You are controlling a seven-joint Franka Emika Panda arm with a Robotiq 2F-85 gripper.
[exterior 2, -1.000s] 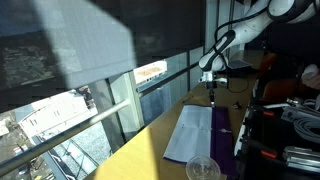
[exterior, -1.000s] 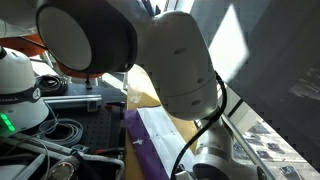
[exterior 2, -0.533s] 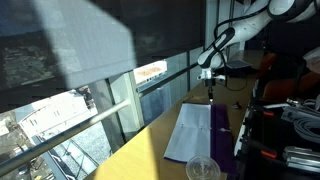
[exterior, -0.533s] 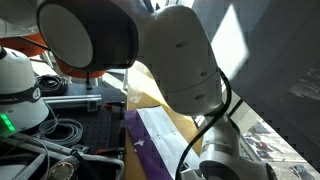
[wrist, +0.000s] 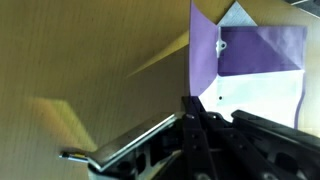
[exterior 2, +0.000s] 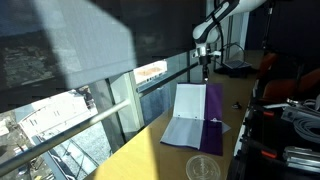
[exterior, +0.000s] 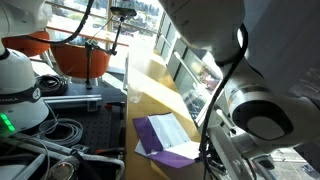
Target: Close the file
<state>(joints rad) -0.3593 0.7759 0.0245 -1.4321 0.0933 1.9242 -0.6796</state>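
Observation:
The file (exterior 2: 213, 105) is a thin purple folder with white sheets (exterior 2: 187, 104) inside, on the wooden table (exterior 2: 150, 165). Its far half is bent up off the table along a fold across its middle. My gripper (exterior 2: 205, 78) hangs at the raised top edge with its fingers together on the purple cover. In the wrist view the dark fingers (wrist: 200, 125) come in from the bottom, and the gripper (wrist: 192, 104) meets the left edge of the purple cover (wrist: 250, 50), with white paper (wrist: 262, 98) beside it. In an exterior view the folded file (exterior: 163, 138) lies by the arm.
A clear plastic cup (exterior 2: 204, 168) stands on the table near the file's front edge. Windows (exterior 2: 150, 85) run along the table's far side. Cables and equipment (exterior: 55, 135) crowd the dark bench beside the table. My arm's large links (exterior: 255, 90) fill much of that view.
The file lay flat and open before; its far half is now lifted and bent up. My gripper has risen with the cover's edge, and the arm has swung aside in an exterior view.

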